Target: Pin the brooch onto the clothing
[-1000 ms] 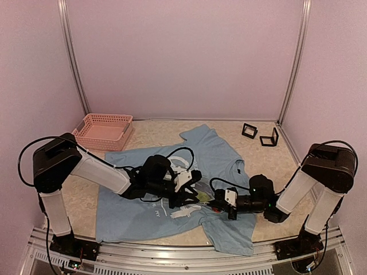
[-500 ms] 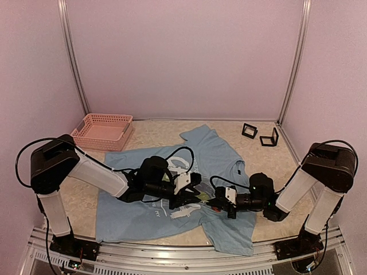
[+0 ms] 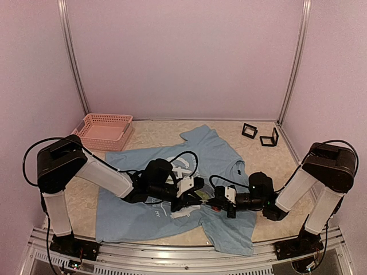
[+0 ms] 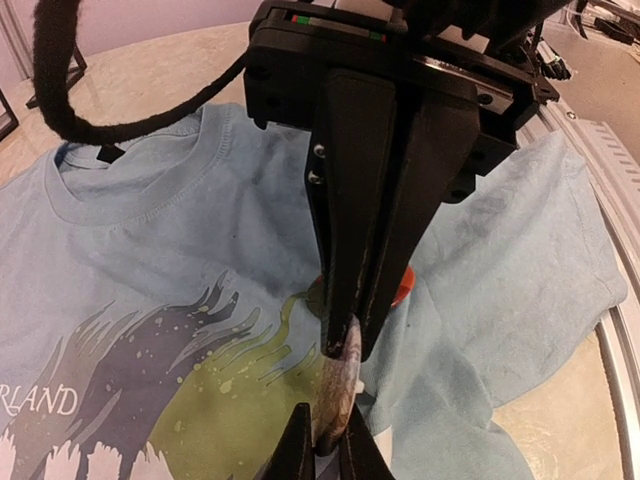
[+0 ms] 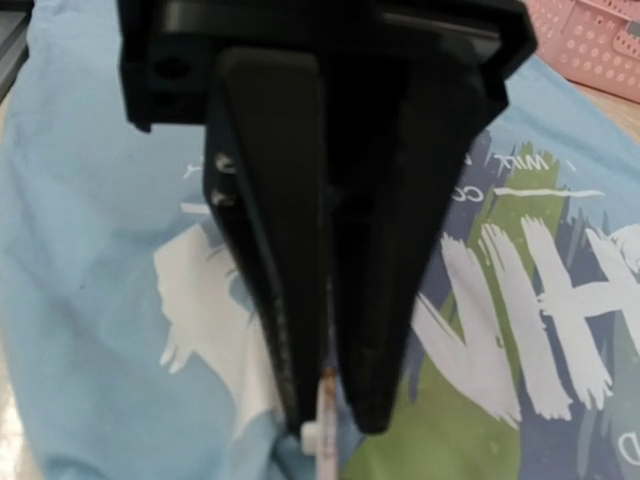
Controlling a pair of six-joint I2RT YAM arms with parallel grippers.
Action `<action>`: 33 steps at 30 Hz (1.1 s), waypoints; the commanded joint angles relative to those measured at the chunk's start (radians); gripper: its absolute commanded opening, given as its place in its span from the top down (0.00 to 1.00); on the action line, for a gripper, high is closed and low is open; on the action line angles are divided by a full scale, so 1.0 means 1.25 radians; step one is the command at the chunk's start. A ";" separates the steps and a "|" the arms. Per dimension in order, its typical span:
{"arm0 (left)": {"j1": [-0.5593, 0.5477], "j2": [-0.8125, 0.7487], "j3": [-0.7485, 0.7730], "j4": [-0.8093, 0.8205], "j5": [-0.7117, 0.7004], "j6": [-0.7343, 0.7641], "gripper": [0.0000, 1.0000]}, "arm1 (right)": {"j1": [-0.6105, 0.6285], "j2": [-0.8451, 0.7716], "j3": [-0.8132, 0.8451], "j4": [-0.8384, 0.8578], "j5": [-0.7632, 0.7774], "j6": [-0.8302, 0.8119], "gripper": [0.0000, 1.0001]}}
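The light blue T-shirt (image 3: 218, 154) lies flat on the table, its white lettering and green and dark print under both grippers; it also fills the left wrist view (image 4: 150, 230) and the right wrist view (image 5: 90, 250). The brooch (image 4: 338, 375) is a round disc seen edge-on, held just above the green print. My left gripper (image 3: 195, 192) is closing on its lower edge (image 4: 328, 410). My right gripper (image 3: 221, 201) is shut on its upper edge (image 4: 345, 345). In the right wrist view the brooch (image 5: 326, 450) shows as a thin edge between my shut fingers (image 5: 328, 420).
A pink basket (image 3: 103, 130) stands at the back left. Two small black frames (image 3: 249, 130) (image 3: 269, 138) stand at the back right. A small orange-red piece (image 4: 402, 287) lies on the shirt in front of the right gripper's fingers. The shirt's sleeve lies near the front rail.
My left gripper has moved a little right and nearer, closing in on the right gripper over the print. The right gripper has hardly moved.
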 commanded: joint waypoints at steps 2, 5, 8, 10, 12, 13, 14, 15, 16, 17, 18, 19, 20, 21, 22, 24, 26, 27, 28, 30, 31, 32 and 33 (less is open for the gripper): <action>-0.002 0.016 0.024 -0.021 -0.001 0.006 1.00 | -0.004 -0.016 0.017 -0.025 -0.025 0.001 1.00; 0.000 0.008 0.036 -0.044 -0.002 -0.002 1.00 | -0.005 -0.026 0.017 -0.038 -0.003 0.006 1.00; 0.003 -0.004 0.063 -0.098 0.006 -0.017 1.00 | -0.004 -0.052 0.019 -0.088 0.022 -0.002 0.91; 0.004 -0.019 0.064 -0.115 0.015 -0.026 1.00 | -0.004 -0.071 0.015 -0.125 0.027 -0.008 0.84; 0.005 -0.034 0.060 -0.130 0.019 -0.024 1.00 | -0.004 -0.083 0.008 -0.149 0.025 -0.013 0.76; 0.005 -0.038 0.059 -0.139 0.019 -0.022 1.00 | -0.005 -0.086 0.005 -0.160 0.023 -0.016 0.75; 0.003 -0.041 0.060 -0.148 0.018 -0.019 1.00 | -0.006 -0.086 0.002 -0.170 0.020 -0.020 0.75; 0.003 -0.043 0.063 -0.157 0.016 -0.016 1.00 | -0.006 -0.084 0.002 -0.177 0.019 -0.022 0.74; 0.003 -0.045 0.068 -0.166 0.017 -0.015 1.00 | -0.007 -0.080 0.002 -0.182 0.021 -0.021 0.73; 0.003 -0.046 0.074 -0.174 0.017 -0.014 1.00 | -0.009 -0.077 0.005 -0.186 0.020 -0.017 0.72; 0.003 -0.047 0.079 -0.182 0.020 -0.014 1.00 | -0.011 -0.071 0.007 -0.186 0.021 -0.008 0.72; 0.004 -0.048 0.083 -0.190 0.023 -0.015 1.00 | -0.012 -0.062 0.009 -0.184 0.023 0.000 0.72; 0.003 -0.050 0.085 -0.194 0.028 -0.017 1.00 | -0.014 -0.050 0.012 -0.179 0.027 0.007 0.72; 0.004 -0.052 0.086 -0.198 0.034 -0.017 1.00 | -0.016 -0.036 0.017 -0.178 0.032 0.011 0.72; 0.002 -0.056 0.085 -0.200 0.037 -0.019 1.00 | -0.017 -0.023 0.024 -0.182 0.041 0.015 0.72; 0.002 -0.064 0.084 -0.205 0.048 -0.023 1.00 | -0.022 0.009 0.039 -0.189 0.059 0.031 0.73; -0.003 -0.070 0.086 -0.229 0.048 -0.019 1.00 | -0.029 0.026 0.049 -0.196 0.063 0.046 0.74; -0.005 -0.072 0.087 -0.242 0.044 -0.015 1.00 | -0.034 0.028 0.049 -0.194 0.066 0.051 0.74; -0.006 -0.073 0.087 -0.252 0.041 -0.012 1.00 | -0.037 0.027 0.048 -0.195 0.070 0.054 0.74; -0.007 -0.080 0.086 -0.268 0.037 -0.009 1.00 | -0.047 0.019 0.047 -0.204 0.070 0.053 0.75; -0.007 -0.083 0.086 -0.272 0.034 -0.008 1.00 | -0.050 0.012 0.048 -0.213 0.070 0.049 0.75; -0.007 -0.084 0.086 -0.273 0.031 -0.008 1.00 | -0.051 0.007 0.049 -0.224 0.069 0.045 0.75; -0.006 -0.085 0.086 -0.273 0.025 -0.009 1.00 | -0.051 -0.002 0.052 -0.239 0.064 0.037 0.74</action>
